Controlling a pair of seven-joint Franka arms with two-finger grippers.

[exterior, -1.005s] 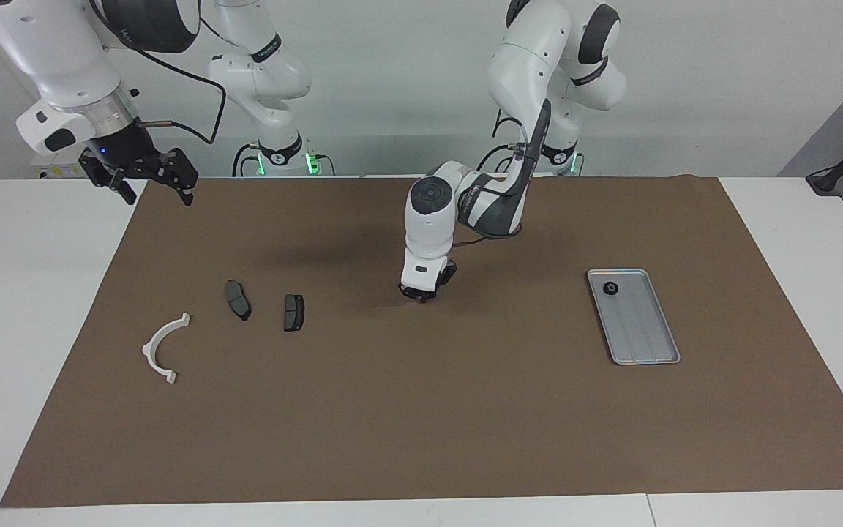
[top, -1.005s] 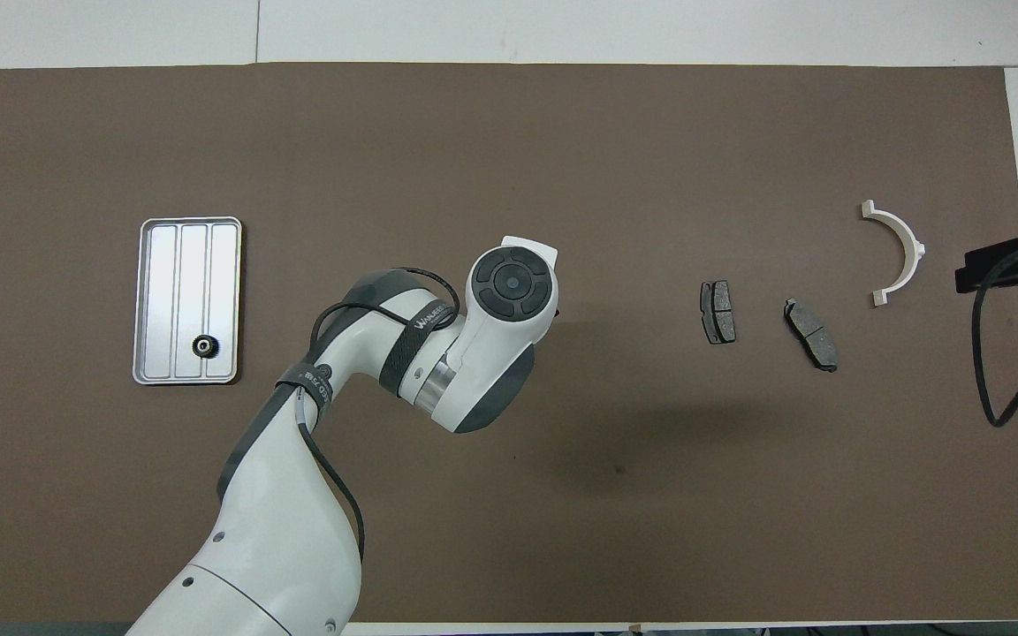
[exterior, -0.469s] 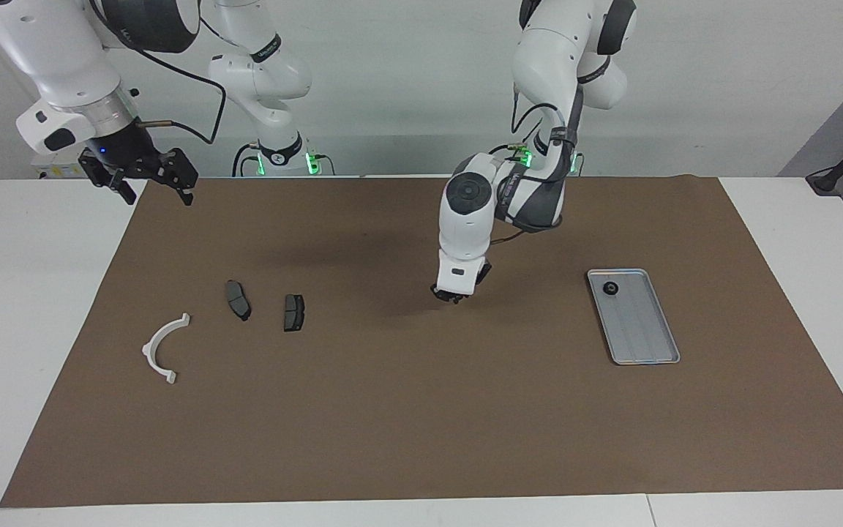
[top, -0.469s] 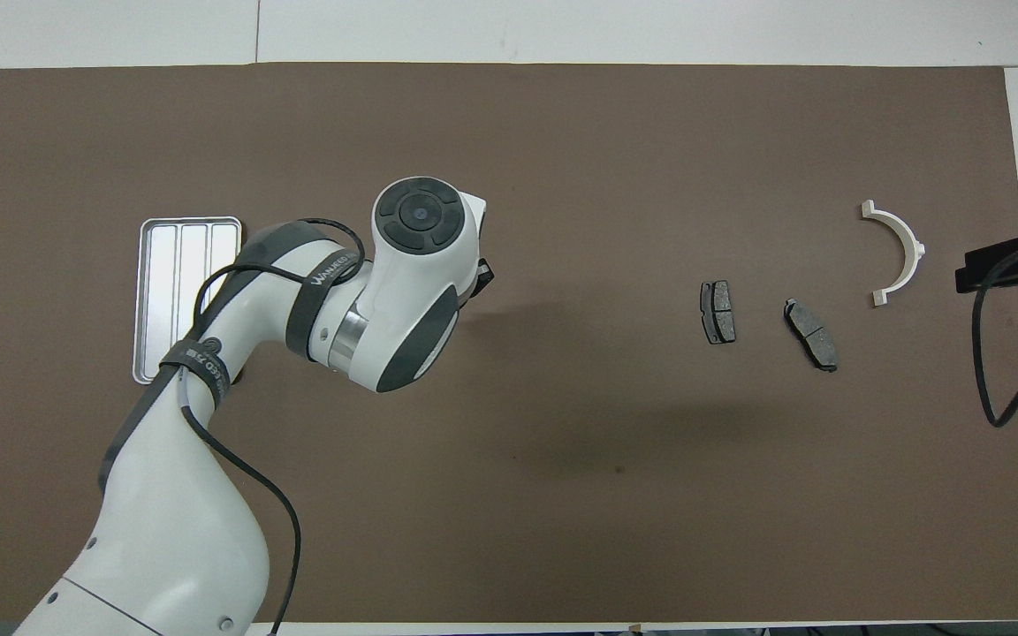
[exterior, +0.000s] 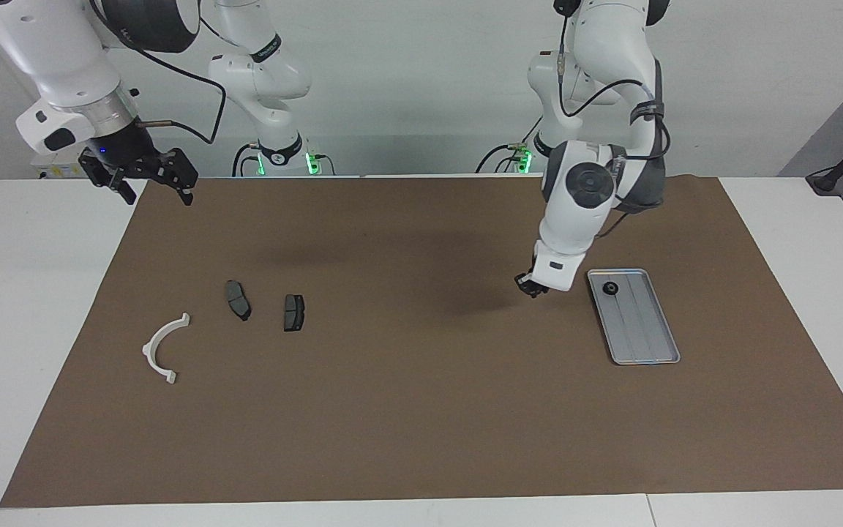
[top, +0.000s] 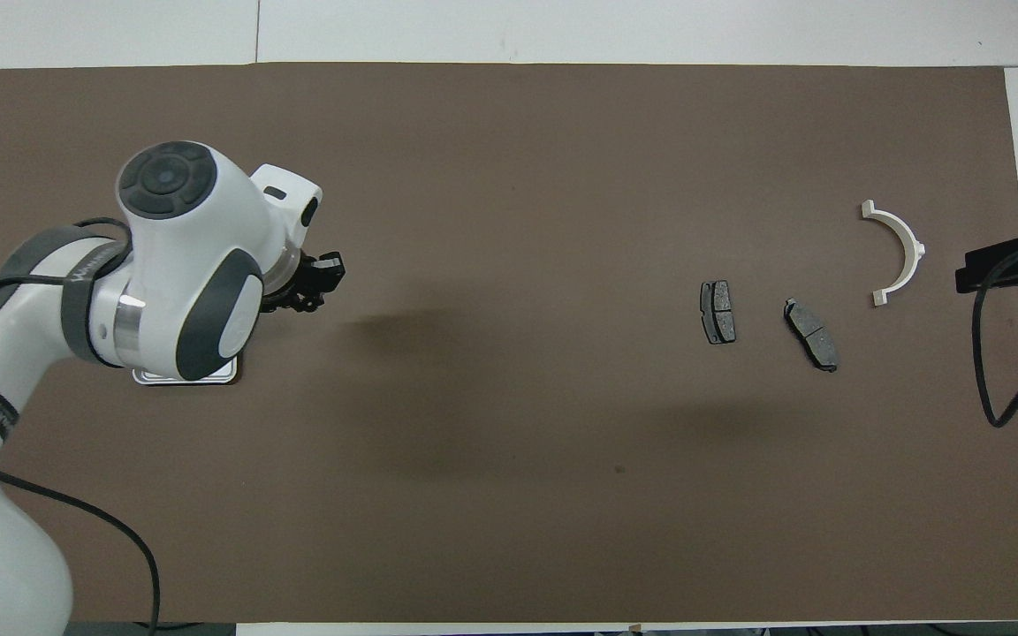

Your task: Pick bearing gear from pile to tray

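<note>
left gripper (exterior: 531, 287) hanging over the mat just beside the tray (exterior: 648, 344), jaw gap unreadable | gear (exterior: 611, 289) sitting in tray | right gripper (exterior: 145, 179) waiting, fingers spreading wide, gripping nothing

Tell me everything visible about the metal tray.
The tray is a flat, rectangular, silver-grey piece that looks like metal, with rounded corners, a low raised rim and faint lengthwise ridges. It lies flat on the brown mat toward the left arm's end of the table. One small black round gear sits inside it, at the corner nearest the robots. The left gripper hangs over the mat beside it, not touching it. In the overhead view the left arm hides most of it.
</note>
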